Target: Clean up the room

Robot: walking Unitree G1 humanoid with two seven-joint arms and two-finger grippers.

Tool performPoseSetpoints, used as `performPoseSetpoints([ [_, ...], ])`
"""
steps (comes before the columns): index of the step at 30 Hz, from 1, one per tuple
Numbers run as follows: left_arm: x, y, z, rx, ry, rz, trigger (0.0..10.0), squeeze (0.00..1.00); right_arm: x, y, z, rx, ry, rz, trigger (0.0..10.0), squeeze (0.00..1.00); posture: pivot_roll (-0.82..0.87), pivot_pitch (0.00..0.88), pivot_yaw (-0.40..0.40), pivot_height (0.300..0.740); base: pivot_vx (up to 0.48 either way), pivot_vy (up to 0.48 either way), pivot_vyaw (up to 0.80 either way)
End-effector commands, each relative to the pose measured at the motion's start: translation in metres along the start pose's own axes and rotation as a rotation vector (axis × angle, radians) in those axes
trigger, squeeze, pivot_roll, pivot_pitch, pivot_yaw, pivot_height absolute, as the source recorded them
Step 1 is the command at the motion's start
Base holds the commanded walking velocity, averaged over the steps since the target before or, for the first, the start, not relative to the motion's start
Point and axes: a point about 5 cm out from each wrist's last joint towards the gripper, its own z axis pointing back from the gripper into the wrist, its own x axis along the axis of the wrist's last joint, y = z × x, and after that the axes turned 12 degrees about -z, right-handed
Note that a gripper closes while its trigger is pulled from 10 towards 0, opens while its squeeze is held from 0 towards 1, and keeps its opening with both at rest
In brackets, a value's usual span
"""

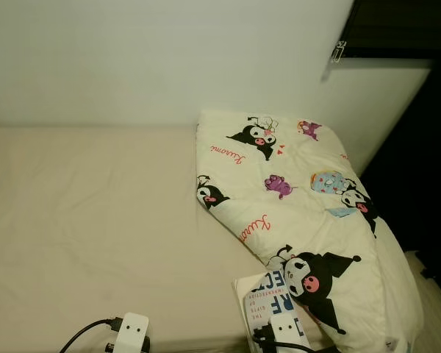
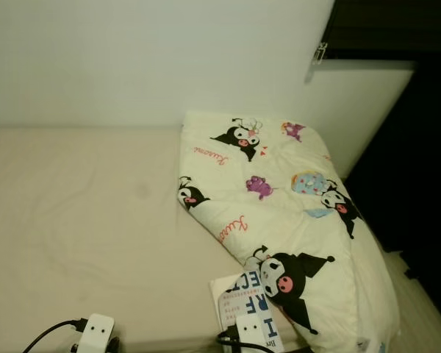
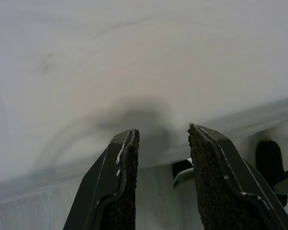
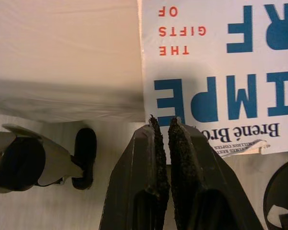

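Right end effector (image 4: pixel 163 125) is sitting at the near edge of the bed (image 1: pixel 95 220), fingers pressed together, tips just at the near edge of the book (image 4: pixel 216 72); can't tell if they're pinching the cover. Left end effector (image 3: pixel 163 136) is hovering over the bed edge further left, fingers apart, nothing between them. Book is lying flat at the near edge of the mattress, white cover, big blue block letters, small red "THE GIFTS OF" text, author name in black. Its far corner is tucking under the comforter (image 1: pixel 301 213): cream fabric, black cartoon character prints, red script, bunched along the bed's right side and running back toward the white wall (image 1: pixel 169 59).
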Motion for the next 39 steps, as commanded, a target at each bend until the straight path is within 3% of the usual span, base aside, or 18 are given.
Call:
performPoseSetpoints([
  [1, -0.0032, -0.0004, 0.0007, -0.002, 0.016, -0.008, 10.0, 0.0, -0.0045, -0.0005, 0.0008, -0.011, 0.02, 0.001, 10.0, 0.0, 0.05, 0.0, 0.03, 0.724, 0.0, 0.0, 0.0],
  [39, 0.0044, -0.0015, -0.0025, -0.004, 0.007, -0.021, 10.0, 0.0, -0.0005, -0.0046, 0.0008, -0.012, 0.003, -0.04, 10.0, 0.0, 0.06, 0.0, 0.038, 0.74, 0.0, 0.0, 0.0],
])
